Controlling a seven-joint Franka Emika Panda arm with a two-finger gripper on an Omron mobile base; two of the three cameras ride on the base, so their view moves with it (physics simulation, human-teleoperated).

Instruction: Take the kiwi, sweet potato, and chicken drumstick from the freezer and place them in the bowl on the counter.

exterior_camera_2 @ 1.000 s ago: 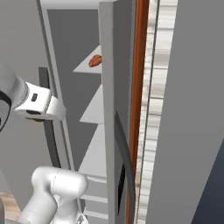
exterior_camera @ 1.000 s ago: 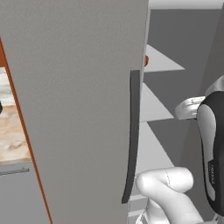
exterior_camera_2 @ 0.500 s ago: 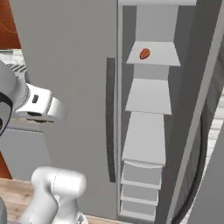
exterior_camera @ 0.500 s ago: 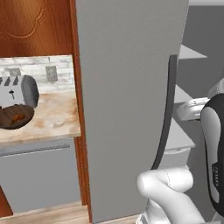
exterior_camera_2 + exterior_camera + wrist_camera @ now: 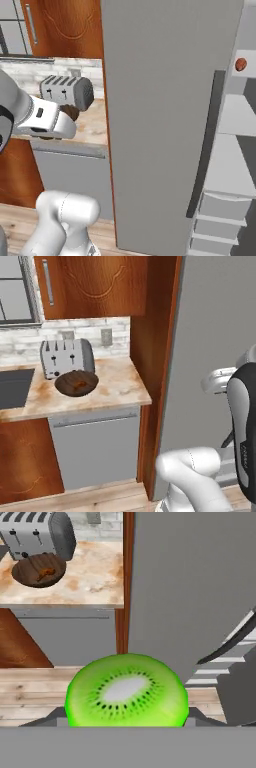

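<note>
The kiwi [image 5: 127,689], a bright-green cut half with a pale core, sits low in the hand view, and my gripper [image 5: 127,714] is shut on it. Beyond it, the dark-brown wooden bowl [image 5: 39,570] stands on the beige marbled counter [image 5: 90,582], well away from the hand. A small orange-brown piece [image 5: 46,573] lies in the bowl, possibly the chicken drumstick. The bowl [image 5: 76,383] sits in front of the toaster. The freezer door [image 5: 160,125] stands open, and a reddish-orange lump [image 5: 241,64], perhaps the sweet potato, rests on a freezer shelf [image 5: 235,115].
A silver toaster [image 5: 66,357] stands against the wall behind the bowl. A dark sink [image 5: 12,387] lies left of it. A grey appliance front [image 5: 95,448] sits under the counter [image 5: 115,386]. The door's long dark handle [image 5: 205,150] juts out beside the shelves.
The whole picture has swung as the base turned from the freezer toward the counter. Toaster, bowl and sink have come into view. The grip on the kiwi is unchanged.
</note>
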